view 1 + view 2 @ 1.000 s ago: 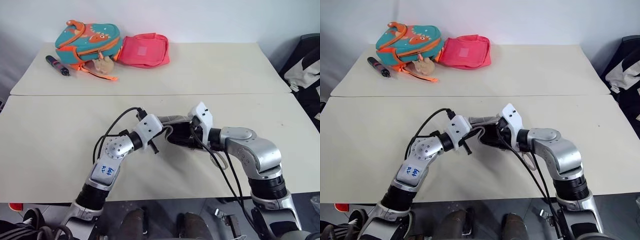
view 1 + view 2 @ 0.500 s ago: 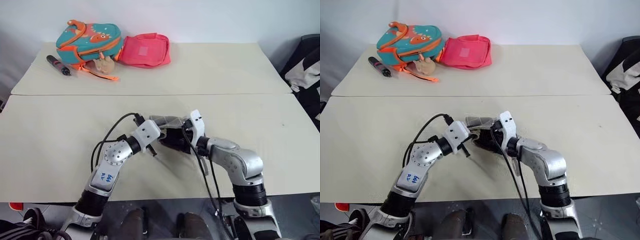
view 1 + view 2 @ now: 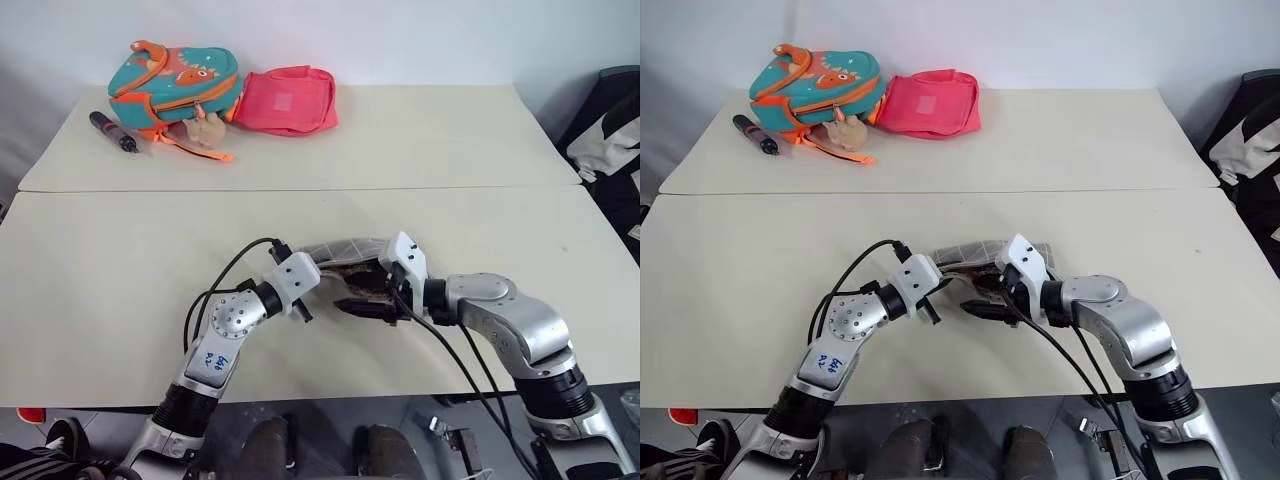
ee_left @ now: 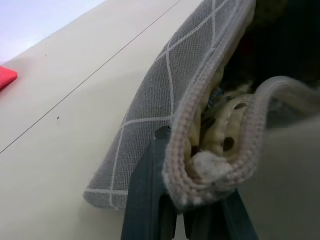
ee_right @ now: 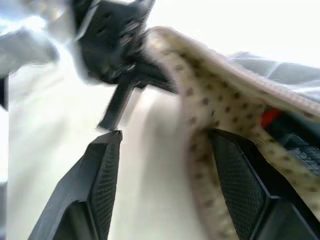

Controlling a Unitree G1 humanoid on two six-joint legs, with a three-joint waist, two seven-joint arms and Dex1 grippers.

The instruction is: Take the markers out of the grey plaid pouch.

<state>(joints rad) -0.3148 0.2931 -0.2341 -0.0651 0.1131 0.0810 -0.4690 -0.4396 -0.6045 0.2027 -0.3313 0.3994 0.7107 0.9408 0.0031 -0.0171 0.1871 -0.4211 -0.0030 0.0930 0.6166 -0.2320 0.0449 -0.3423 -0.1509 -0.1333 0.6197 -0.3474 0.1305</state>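
Observation:
The grey plaid pouch [image 3: 345,249] lies on the near table, its mouth gaping so the tan speckled lining shows. My left gripper [image 4: 185,215] is shut on the rim at the pouch's left end and holds that lip up. At the near side of the mouth my right gripper [image 5: 165,137] is open, and the speckled lower lip runs between its fingers. The markers are mostly hidden inside. A red end [image 5: 270,117] with a dark shape beside it shows in the opening in the right wrist view.
On the far table sit a teal-and-orange backpack [image 3: 175,85], a pink pouch [image 3: 288,100] and a chunky black pen [image 3: 115,130]. A seam [image 3: 150,190] divides the two tables. A dark bag [image 3: 615,120] stands off the right edge.
My right gripper has moved only slightly and is still at the pouch's mouth. The left gripper keeps its hold on the rim.

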